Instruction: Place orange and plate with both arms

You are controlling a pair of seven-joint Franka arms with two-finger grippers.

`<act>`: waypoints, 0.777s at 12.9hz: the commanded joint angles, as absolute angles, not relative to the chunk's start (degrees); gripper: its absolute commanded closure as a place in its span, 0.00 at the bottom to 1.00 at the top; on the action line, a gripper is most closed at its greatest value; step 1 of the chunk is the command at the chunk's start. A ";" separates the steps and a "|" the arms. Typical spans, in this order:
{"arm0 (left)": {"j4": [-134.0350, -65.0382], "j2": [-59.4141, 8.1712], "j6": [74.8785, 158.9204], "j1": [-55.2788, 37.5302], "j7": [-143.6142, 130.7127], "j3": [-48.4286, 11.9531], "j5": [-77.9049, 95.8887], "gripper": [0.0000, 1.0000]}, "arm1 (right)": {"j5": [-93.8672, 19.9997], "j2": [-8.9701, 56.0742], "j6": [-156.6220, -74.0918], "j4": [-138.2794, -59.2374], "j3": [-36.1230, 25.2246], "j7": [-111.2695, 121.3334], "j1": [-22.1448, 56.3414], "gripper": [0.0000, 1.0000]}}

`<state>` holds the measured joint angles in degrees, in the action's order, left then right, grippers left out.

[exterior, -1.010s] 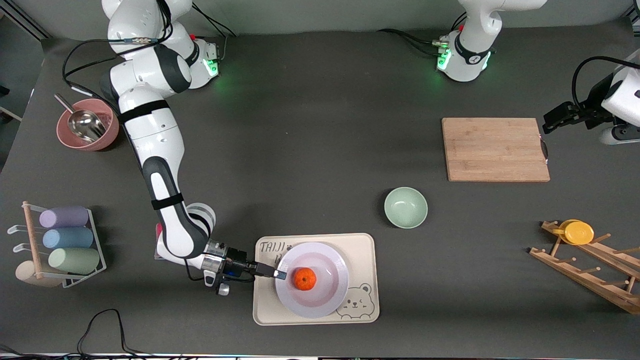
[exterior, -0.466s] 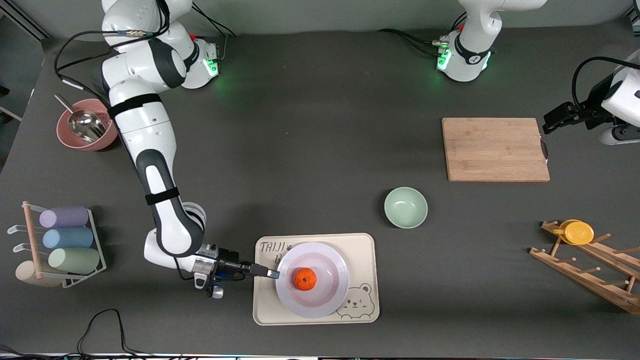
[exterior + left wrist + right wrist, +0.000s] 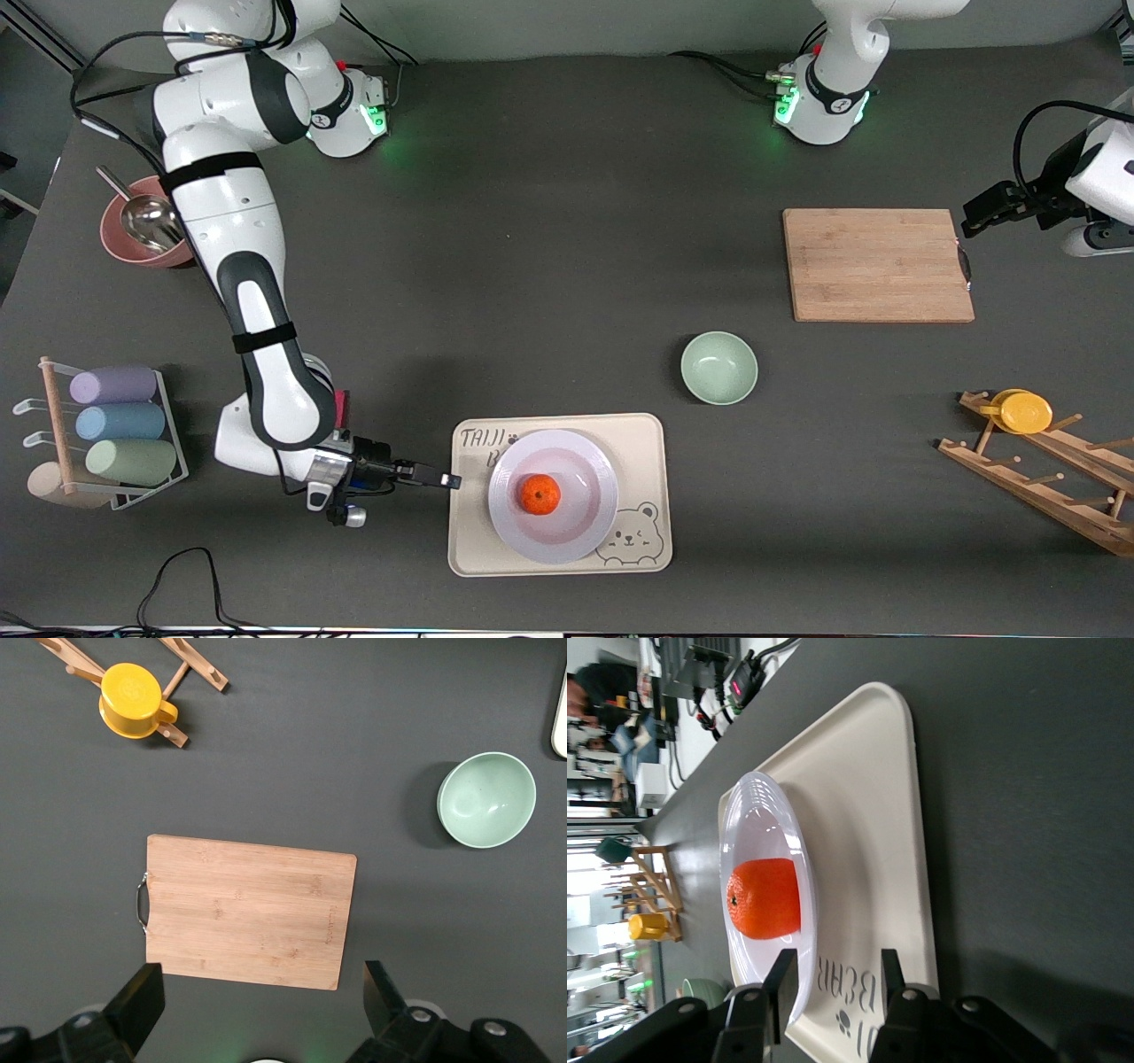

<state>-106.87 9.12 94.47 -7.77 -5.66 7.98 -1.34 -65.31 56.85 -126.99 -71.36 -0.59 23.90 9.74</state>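
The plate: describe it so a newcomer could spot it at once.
Find the cream bear-printed tray at the table edge nearest the front camera. The plate sits on it, holding the orange. It is pale lavender-white, glossy and wider than the mint-green bowl.

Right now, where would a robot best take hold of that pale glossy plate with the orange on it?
Probably by the wide rim of the pale glossy plate, jaws coming in low from the right arm's end of the table: the rim stands proud of the cream bear-printed tray, and the small round orange sits mid-plate, clear of it.
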 commanded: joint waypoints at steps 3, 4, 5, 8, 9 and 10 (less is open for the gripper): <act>-108.11 10.28 95.62 -7.82 -4.75 8.09 -2.02 0.00 | -40.58 39.06 -120.53 -83.40 -2.36 10.66 8.44 0.44; -108.11 10.28 95.62 -7.82 -4.75 8.09 -2.02 0.00 | -35.04 35.89 -116.84 -83.67 -2.89 8.63 8.26 0.37; -108.11 10.28 95.62 -7.82 -4.75 8.09 -2.02 0.00 | -30.02 32.55 -112.63 -84.28 -3.68 7.48 8.09 0.35; -108.19 10.28 95.71 -7.82 -4.75 8.09 -2.02 0.00 | -17.88 23.76 -102.60 -85.34 -4.74 5.02 7.30 0.13; -108.19 10.28 95.71 -7.82 -4.75 8.09 -2.02 0.00 | -14.45 21.12 -100.48 -85.78 -4.83 4.84 7.12 0.00; -108.63 10.28 96.06 -7.82 -4.75 8.09 -2.11 0.00 | -11.28 18.74 -98.37 -85.96 -4.92 4.83 7.03 0.00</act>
<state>-107.04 9.13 94.76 -7.76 -5.62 8.01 -1.36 -16.95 24.73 -100.71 -81.96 -4.93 6.46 6.94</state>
